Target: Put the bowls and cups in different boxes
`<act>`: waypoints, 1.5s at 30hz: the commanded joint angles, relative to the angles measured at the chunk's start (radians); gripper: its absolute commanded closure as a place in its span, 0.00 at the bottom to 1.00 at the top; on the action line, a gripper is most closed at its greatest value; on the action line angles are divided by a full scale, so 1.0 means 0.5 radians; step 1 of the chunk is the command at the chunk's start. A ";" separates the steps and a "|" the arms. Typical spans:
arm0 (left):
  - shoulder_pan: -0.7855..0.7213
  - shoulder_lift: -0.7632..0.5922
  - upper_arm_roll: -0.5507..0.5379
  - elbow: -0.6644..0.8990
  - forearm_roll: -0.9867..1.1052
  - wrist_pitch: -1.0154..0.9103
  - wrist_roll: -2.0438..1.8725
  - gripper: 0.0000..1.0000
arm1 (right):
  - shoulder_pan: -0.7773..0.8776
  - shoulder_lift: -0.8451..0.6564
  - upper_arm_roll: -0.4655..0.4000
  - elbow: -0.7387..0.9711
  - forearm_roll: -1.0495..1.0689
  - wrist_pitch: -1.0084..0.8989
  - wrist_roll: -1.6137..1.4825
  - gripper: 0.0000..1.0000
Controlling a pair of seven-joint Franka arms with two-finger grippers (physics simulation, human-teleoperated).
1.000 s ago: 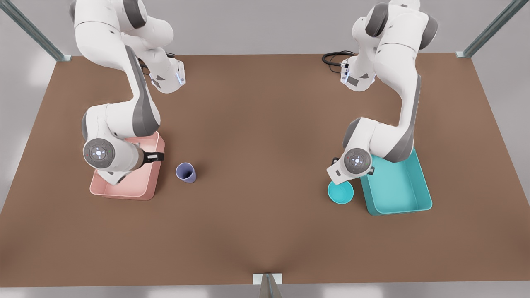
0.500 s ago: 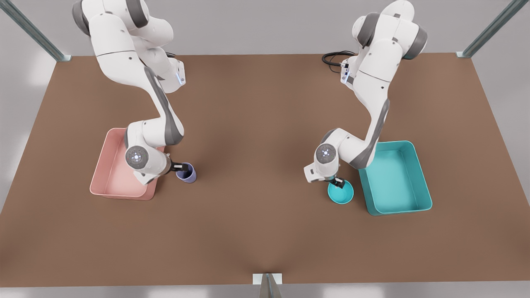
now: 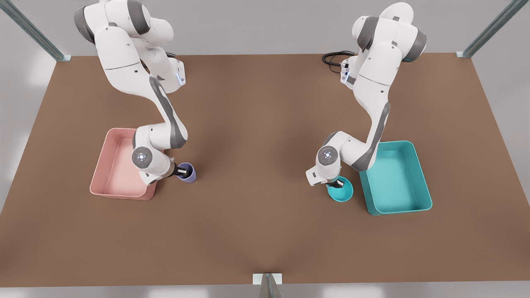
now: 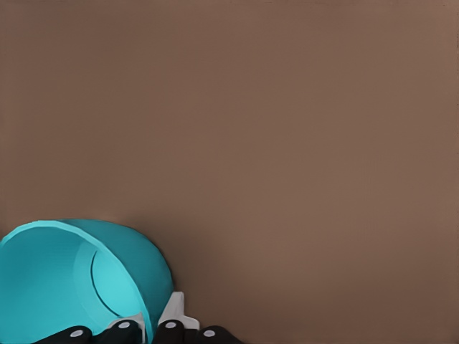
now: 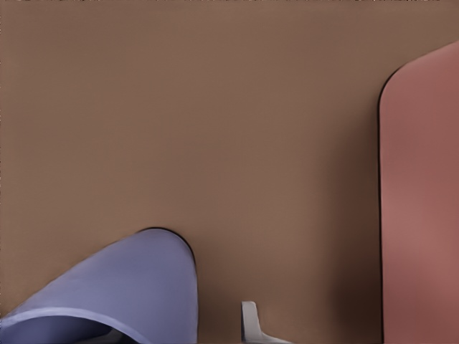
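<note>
Left wrist view: gripper (image 4: 150, 331) astride bowl (image 4: 64, 279) rim.

A brown matte bench (image 3: 265, 231) is filling most of the front view, its surface plain and evenly lit, with soft darker patches lying across the middle. Grey floor (image 3: 25, 78) is showing around its edges, with pale reflections glinting on it. Metal struts (image 3: 31, 31) are slanting in at both far corners, and a bracket (image 3: 267, 281) is sitting at the middle of the near edge. A black cable (image 3: 333, 58) is coiling at the far edge.
</note>
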 commanded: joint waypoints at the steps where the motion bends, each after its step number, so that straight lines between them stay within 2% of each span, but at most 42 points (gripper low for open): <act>1: -0.002 -0.025 0.000 0.032 -0.032 -0.176 -0.034 0.79 | 0.004 0.009 0.000 0.010 -0.012 0.035 0.104 0.66; 2: 0.001 -0.025 0.000 0.075 -0.029 -0.256 -0.031 0.79 | 0.022 0.012 0.000 0.020 -0.015 0.032 0.107 0.77; 3: 0.001 -0.077 0.000 0.102 -0.023 -0.388 -0.028 0.79 | 0.025 0.012 0.000 0.023 -0.015 0.032 0.104 0.79; 6: 0.040 -0.316 0.046 0.406 -0.048 -1.364 -0.043 0.79 | 0.010 -0.003 0.000 0.047 -0.018 -0.002 0.101 0.79; 7: 0.117 -0.359 0.110 0.477 -0.167 -1.480 -0.043 0.79 | -0.002 -0.055 -0.003 0.053 -0.015 -0.063 0.009 0.79; 8: 0.154 -0.374 0.205 0.492 -0.220 -1.477 -0.031 0.79 | -0.045 -0.159 -0.006 0.053 -0.015 -0.161 -0.163 0.79; 10: 0.274 -0.381 0.233 0.452 -0.220 -1.404 -0.022 0.79 | -0.165 -0.426 -0.025 0.078 -0.046 -0.483 -0.561 0.79; 13: 0.298 -0.381 0.288 0.170 -0.216 -1.014 0.039 0.79 | -0.475 -0.473 -0.028 0.317 -0.129 -0.772 -1.423 0.79; 14: 0.301 -0.381 0.307 0.047 -0.216 -0.849 0.039 0.79 | -0.542 -0.451 -0.028 0.400 -0.294 -0.769 -1.595 0.79; 16: 0.311 -0.371 0.353 -0.088 -0.216 -0.588 0.039 0.79 | -0.686 -0.439 -0.028 0.434 -0.365 -0.741 -1.764 0.79; 20: 0.353 -0.304 0.353 -0.167 -0.216 -0.385 0.039 0.79 | -0.791 -0.243 -0.049 0.437 -0.402 -0.659 -1.761 0.79; 24: 0.390 -0.221 0.353 -0.174 -0.220 -0.250 0.036 0.79 | -0.791 -0.141 -0.046 0.317 -0.387 -0.337 -1.734 0.79; 25: 0.387 -0.218 0.353 -0.171 -0.220 -0.250 0.036 0.66 | -0.791 -0.141 -0.046 0.204 -0.365 -0.134 -1.725 0.79; 26: 0.387 -0.218 0.353 -0.174 -0.220 -0.253 0.039 0.00 | -0.794 -0.144 -0.046 0.139 -0.356 -0.017 -1.721 0.79; 27: 0.384 -0.233 0.350 -0.168 -0.220 -0.272 0.039 0.00 | -0.794 -0.138 -0.046 0.093 -0.353 0.093 -1.721 0.79; 29: 0.366 -0.432 0.350 -0.137 -0.247 -0.587 0.033 0.00 | -0.794 -0.015 -0.043 0.106 -0.331 0.314 -1.721 0.79; 31: 0.344 -0.641 0.328 0.274 -0.508 -1.345 0.033 0.00 | -0.806 0.003 -0.043 0.102 -0.328 0.320 -1.721 0.79; 32: 0.308 -0.724 0.325 0.394 -0.649 -1.539 0.030 0.00 | -0.806 0.003 -0.043 0.102 -0.313 0.308 -1.721 0.79; 35: 0.237 -0.899 0.242 0.553 -0.713 -1.873 0.036 0.00 | -0.806 0.012 -0.043 0.090 -0.126 0.142 -1.718 0.79; 36: 0.237 -0.878 0.239 0.682 -0.738 -2.011 0.052 0.00 | -0.806 0.018 -0.043 0.090 -0.107 0.112 -1.718 0.70; 37: 0.237 -0.862 0.202 0.783 -0.732 -2.091 0.052 0.00 | -0.815 0.061 -0.043 0.112 -0.107 0.109 -1.728 0.09; 38: 0.231 -0.868 0.187 0.866 -0.723 -2.210 0.040 0.00 | -0.840 0.067 -0.043 0.112 -0.107 0.109 -1.737 0.00; 42: 0.246 -0.884 0.083 0.900 -0.609 -2.346 0.043 0.00 | -0.840 0.040 -0.040 0.152 -0.110 -0.002 -1.746 0.00; 45: 0.255 -0.884 0.095 0.903 -0.612 -2.333 0.043 0.00 | -0.834 -0.067 -0.031 0.179 -0.110 -0.183 -1.746 0.00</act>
